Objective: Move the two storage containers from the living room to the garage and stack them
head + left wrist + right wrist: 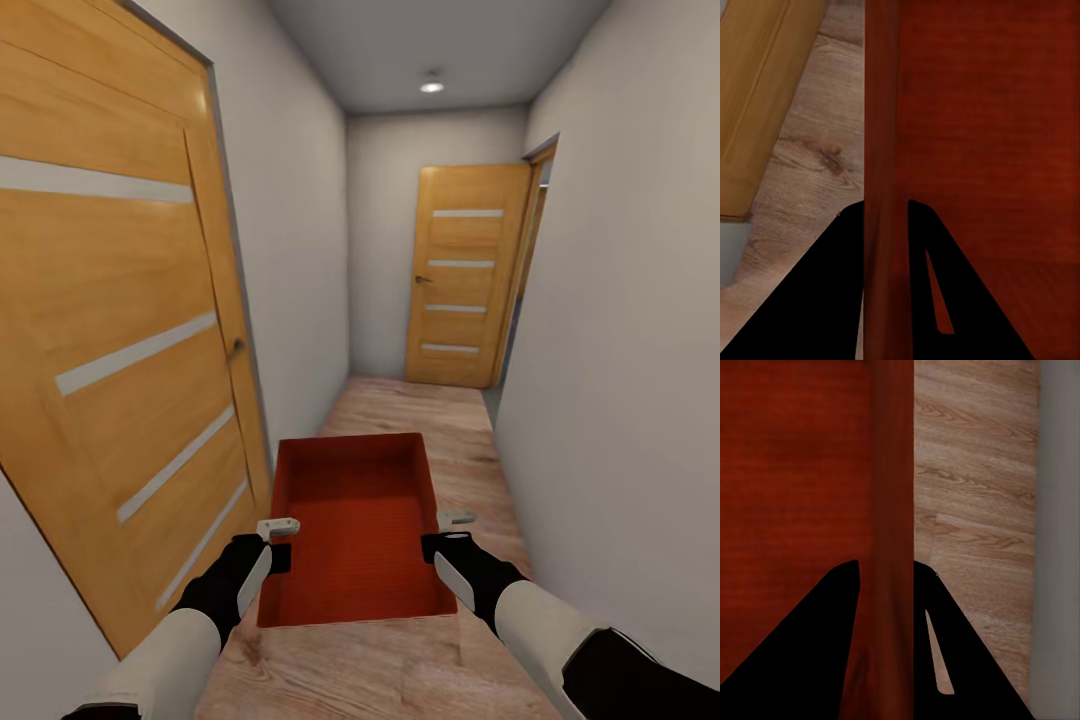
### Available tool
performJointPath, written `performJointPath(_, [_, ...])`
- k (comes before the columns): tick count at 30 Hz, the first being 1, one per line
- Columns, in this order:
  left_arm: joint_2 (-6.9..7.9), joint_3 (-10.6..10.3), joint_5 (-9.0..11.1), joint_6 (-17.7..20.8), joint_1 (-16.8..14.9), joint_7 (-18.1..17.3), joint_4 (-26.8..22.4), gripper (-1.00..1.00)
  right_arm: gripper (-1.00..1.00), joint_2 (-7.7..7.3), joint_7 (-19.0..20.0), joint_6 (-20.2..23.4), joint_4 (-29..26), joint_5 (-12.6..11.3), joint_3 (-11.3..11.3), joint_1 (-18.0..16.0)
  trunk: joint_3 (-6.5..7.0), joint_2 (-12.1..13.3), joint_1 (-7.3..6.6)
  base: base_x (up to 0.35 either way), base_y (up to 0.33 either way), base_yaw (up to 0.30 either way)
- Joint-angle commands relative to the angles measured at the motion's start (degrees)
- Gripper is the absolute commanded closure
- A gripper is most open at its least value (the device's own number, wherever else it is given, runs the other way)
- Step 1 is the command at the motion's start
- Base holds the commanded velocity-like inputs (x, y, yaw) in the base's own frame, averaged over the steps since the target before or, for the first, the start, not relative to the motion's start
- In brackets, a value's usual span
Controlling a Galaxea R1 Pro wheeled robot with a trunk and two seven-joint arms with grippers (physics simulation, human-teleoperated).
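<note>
Item: storage container (pixel 355 525), red-orange, rectangular, open-topped, low plain walls, flat bottom. Position: head view, 6 o'clock of centre, carried level above the wood plank floor (pixel 400 670) of a narrow corridor, held between both arms. No contents seen.

Left gripper (pixel 280 540): at the container's 9 o'clock wall. Left wrist view has its two dark fingers (pixel 810 300) straddling the wall (pixel 881 187), one outside, one inside, closed against it. Plank floor and a door's edge (pixel 757 97) lie beyond on the outer side.

Right gripper (pixel 448 532): at the container's 3 o'clock wall. Right wrist view has its fingers (pixel 802 652) pinched either side of that wall (pixel 894 510), container bottom on one side, plank floor (pixel 975 510) and a grey wall base (pixel 1057 547) on the other.

Surroundings, head view: orange-brown wooden door with pale horizontal strips (pixel 110 330) at 9 o'clock, close by. Second like door (pixel 465 275) at 2 o'clock, far end of corridor, beside an open doorway (pixel 532 250). White walls (pixel 620 350) both sides. Ceiling lamp (pixel 432 87) lit at 12 o'clock.
</note>
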Motion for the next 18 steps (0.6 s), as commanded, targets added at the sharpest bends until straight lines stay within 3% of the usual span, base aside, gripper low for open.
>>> performJointPath(1, [0.28, 0.21, -1.6, 0.58, 0.01, 0.58, 0.31, 1.0, 1.0, -0.05, -0.26, -0.4, -1.04, -0.01, 0.1, -0.09, -0.1, -0.11, 0.07, 0.323, 0.0, 0.0])
performJointPath(18, [0.28, 0.21, -1.6, 0.58, 0.01, 0.59, 0.22, 1.0, 1.0, -0.12, -0.26, -0.48, -1.04, 0.0, 0.18, -0.04, -0.1, -0.11, 0.07, 0.323, 0.0, 0.0])
